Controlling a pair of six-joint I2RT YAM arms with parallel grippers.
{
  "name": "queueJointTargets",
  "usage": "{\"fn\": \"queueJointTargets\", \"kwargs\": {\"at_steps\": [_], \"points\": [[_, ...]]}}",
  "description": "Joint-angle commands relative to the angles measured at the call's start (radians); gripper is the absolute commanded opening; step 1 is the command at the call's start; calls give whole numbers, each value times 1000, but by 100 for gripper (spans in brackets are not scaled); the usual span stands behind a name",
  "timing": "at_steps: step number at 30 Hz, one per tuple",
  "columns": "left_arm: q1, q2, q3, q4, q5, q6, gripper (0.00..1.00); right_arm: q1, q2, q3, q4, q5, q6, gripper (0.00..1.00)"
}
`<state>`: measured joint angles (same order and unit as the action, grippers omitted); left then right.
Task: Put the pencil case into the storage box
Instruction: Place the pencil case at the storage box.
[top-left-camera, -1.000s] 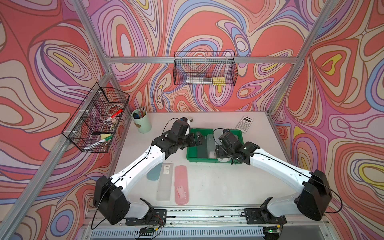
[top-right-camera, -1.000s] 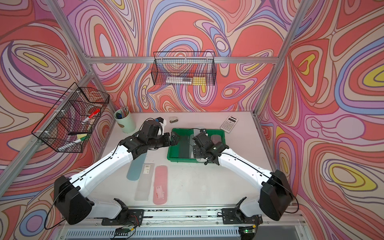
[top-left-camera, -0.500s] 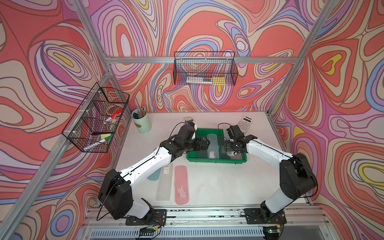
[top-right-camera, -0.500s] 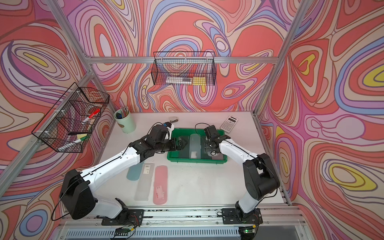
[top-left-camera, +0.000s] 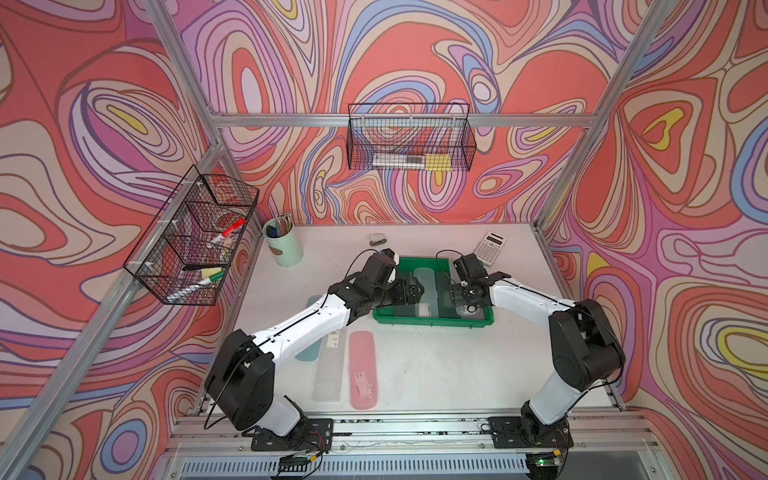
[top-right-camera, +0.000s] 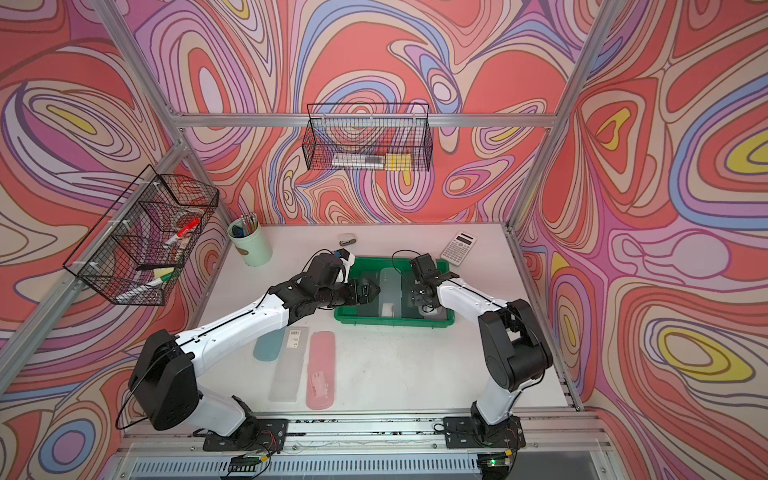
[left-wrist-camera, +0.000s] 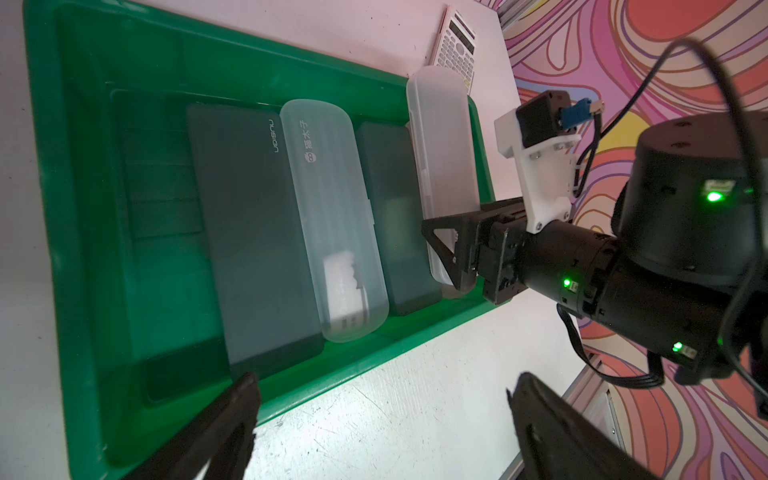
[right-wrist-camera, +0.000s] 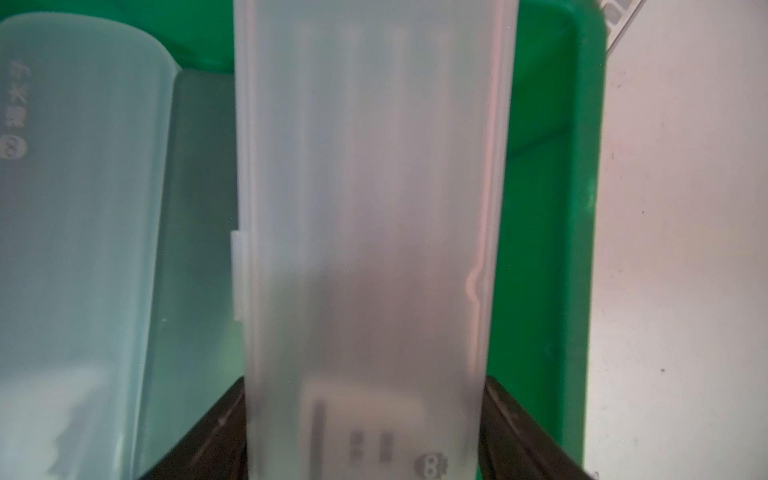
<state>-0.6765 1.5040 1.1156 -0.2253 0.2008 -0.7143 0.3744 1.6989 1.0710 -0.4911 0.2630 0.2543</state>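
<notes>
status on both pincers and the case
Left pincer open, empty. Right pincer shut on clear pencil case at end of green box. Three cases already inside.

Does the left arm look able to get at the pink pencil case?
Probably yes: the left gripper has its fingers open and empty, and the pink pencil case lies uncovered on the table.

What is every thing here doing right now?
Right gripper, shut on the frosted case.
Frosted case, held at the green tray's end.
Left gripper, open, empty.
Green tray, cases lying inside.
Pink case, shut, flat on the table.
</notes>
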Motion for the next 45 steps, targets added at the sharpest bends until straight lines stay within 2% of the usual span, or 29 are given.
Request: {"fn": "queueJointTargets", "kwargs": {"at_steps": [1, 7, 14, 27, 35, 38, 43, 45], "points": [[-6, -52, -37, -11, -43, 30, 99, -2, -43, -33, 15, 8, 23, 55], [-6, -63, -19, -32, -9, 51, 99, -2, -27, -34, -1, 28, 15, 56], [-6, -67, -19, -56, -52, 76, 99, -2, -72, -10, -43, 38, 9, 55], [-6, -67, -18, -57, -49, 72, 99, -2, -129, -22, -81, 21, 5, 55], [-6, -94, -17, -70, -76, 84, 99, -2, -83, -38, -62, -6, 8, 55], [-6, -106, -20, -82, -83, 91, 99, -2, -63, -43, -52, 1, 6, 59], [-6, -104, -29, -89, -86, 93, 99, -2, -41, -37, -55, 25, 9, 80], [-6, -99, -32, -86, -85, 90, 99, -2, -41, -31, -61, 42, 13, 84]]}}
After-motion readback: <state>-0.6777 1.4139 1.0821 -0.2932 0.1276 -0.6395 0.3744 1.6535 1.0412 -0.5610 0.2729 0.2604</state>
